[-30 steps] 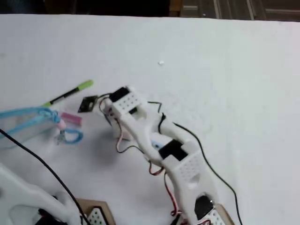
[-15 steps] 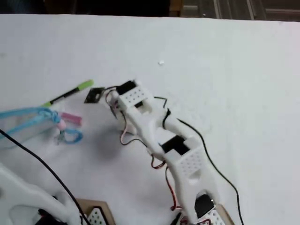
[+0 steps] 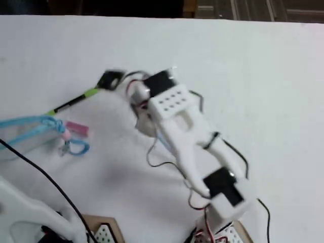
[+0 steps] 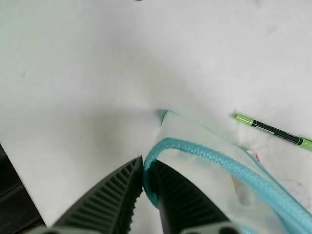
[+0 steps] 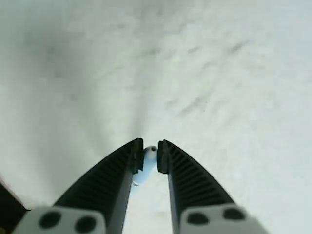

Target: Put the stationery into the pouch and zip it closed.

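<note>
Left gripper (image 4: 144, 165) fingers clamped on the blue corded rim of the clear pouch (image 4: 195, 146), at the left of the tabletop (image 3: 253, 61). Right gripper (image 5: 150, 147) fingers pinch a slim light-blue item (image 5: 140, 174) near the tabletop middle. Green pen (image 3: 76, 99) and pink eraser (image 3: 77, 128) lie outside, near the pouch.

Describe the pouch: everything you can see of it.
The pouch is flat, see-through plastic edged with a light-blue braided cord. It lies on the white table, at the left edge of the high view, with a pink piece at its right end and a green pen just beyond. The left gripper is shut on the cord. Whether it is zipped cannot be told.
</note>
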